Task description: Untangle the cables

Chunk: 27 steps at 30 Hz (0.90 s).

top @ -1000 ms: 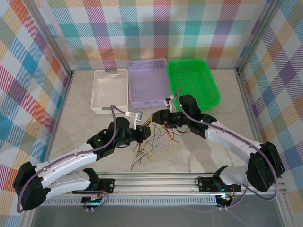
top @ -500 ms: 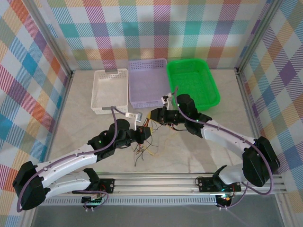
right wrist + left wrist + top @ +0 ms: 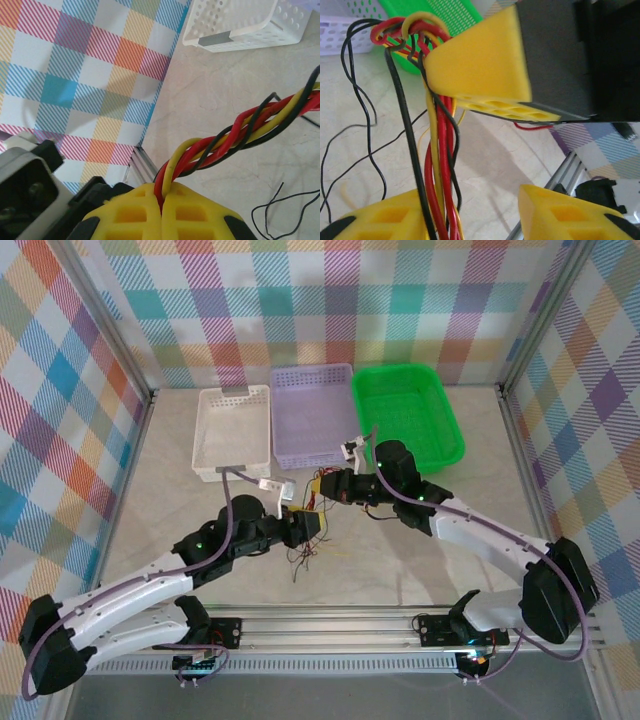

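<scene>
The cables are a twisted bundle of thin red, black and yellow wires between the two grippers, with loose ends trailing onto the table. My right gripper is shut on the bundle; in the right wrist view its yellow pads pinch the twisted cables at the gripper. My left gripper stands open just below. In the left wrist view the cables run past the left pad, with a wide gap in the gripper. The right gripper's pad shows above.
Three baskets stand at the back: white, lilac and green. The white basket is also in the right wrist view. Checkered walls and metal frame rails enclose the marble table. The arm rail runs along the near edge.
My left gripper has opened and released the bundle. My right gripper has closed onto the cables and shifted slightly left.
</scene>
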{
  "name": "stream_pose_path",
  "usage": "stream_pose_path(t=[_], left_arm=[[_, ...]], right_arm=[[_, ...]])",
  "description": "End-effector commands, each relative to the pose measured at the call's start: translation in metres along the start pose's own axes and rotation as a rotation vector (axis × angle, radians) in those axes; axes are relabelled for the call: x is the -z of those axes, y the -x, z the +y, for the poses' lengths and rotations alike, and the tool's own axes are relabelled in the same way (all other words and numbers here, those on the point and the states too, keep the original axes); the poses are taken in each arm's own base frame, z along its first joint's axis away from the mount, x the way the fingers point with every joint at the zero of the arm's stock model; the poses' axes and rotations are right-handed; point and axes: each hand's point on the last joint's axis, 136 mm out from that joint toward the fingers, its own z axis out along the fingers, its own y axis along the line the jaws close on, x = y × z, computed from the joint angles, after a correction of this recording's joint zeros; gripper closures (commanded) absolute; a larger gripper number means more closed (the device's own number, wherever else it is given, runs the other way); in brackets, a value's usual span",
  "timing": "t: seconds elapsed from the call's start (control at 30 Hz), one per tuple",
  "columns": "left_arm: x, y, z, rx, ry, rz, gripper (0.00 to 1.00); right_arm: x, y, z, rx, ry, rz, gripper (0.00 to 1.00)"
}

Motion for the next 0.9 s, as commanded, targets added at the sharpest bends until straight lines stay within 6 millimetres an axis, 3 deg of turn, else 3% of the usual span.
stream_pose_path(t=[0.0, 0.2, 0.57, 0.87], left_arm=[[0.013, 0.005, -0.011, -0.03, -0.025, -0.014, 0.46], [0.025, 0.013, -0.01, -0.06, 0.007, -0.036, 0.43], [0.011, -0.002, 0.009, -0.074, 0.079, 0.028, 0.52], [0.012, 0.01, 0.003, -0.072, 0.072, -0.014, 0.56]], right_arm=[[0.007, -0.006, -0.001, 0.078, -0.019, 0.001, 1.0], [0.01, -0.011, 0.004, 0.113, 0.003, 0.019, 1.0], [0.019, -0.019, 0.028, 0.17, 0.08, 0.044, 1.0], [0.013, -0.035, 0.033, 0.194, 0.102, 0.109, 1.0]])
